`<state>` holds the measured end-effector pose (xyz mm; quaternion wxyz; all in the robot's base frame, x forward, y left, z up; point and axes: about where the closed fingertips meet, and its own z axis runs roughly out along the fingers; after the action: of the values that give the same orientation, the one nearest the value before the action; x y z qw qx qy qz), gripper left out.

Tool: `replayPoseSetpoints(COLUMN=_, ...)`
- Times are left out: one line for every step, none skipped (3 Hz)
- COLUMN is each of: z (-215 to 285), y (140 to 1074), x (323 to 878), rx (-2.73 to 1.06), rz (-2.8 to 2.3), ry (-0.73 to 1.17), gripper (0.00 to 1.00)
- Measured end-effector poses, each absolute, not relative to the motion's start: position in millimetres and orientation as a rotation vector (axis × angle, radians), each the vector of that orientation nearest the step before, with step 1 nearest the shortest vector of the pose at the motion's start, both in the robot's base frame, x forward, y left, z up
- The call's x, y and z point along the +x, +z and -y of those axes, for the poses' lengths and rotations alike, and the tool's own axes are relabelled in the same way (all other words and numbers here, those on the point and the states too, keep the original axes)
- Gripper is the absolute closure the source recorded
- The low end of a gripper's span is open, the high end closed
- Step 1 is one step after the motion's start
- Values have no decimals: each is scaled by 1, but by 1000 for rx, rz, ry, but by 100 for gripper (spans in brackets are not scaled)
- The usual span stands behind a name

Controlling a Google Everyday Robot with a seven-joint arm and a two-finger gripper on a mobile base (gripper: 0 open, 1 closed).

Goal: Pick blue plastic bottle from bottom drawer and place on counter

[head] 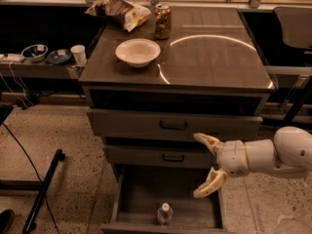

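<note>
The blue plastic bottle [165, 213] stands upright near the front wall of the open bottom drawer [141, 199], its white cap up. My gripper [204, 165] comes in from the right on a white arm and hangs above the drawer's right side, to the upper right of the bottle and apart from it. Its two tan fingers [208, 184] are spread wide and hold nothing. The counter [219, 57] is the glossy grey-brown top of the cabinet, with an arc of glare.
On the counter stand a white bowl [138, 51], a brown drink can [163, 21] and a snack bag [118, 11]. A lower side shelf at left holds bowls [35, 52] and a cup [78, 54]. The top drawer is slightly open. A black stand leg [41, 191] lies on the floor at left.
</note>
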<state>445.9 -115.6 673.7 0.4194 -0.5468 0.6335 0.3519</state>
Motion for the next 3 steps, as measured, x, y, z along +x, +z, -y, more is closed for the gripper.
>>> replayPoseSetpoints(z=134, y=592, x=420, rx=-1410, rz=-1640, ry=954, gripper=0)
replayPoseSetpoints(z=153, y=524, x=397, rx=-1482, rz=-1690, ry=948, gripper=0)
replayPoseSetpoints(z=154, y=519, x=395, rx=-1488, rz=-1693, ry=951, gripper=0)
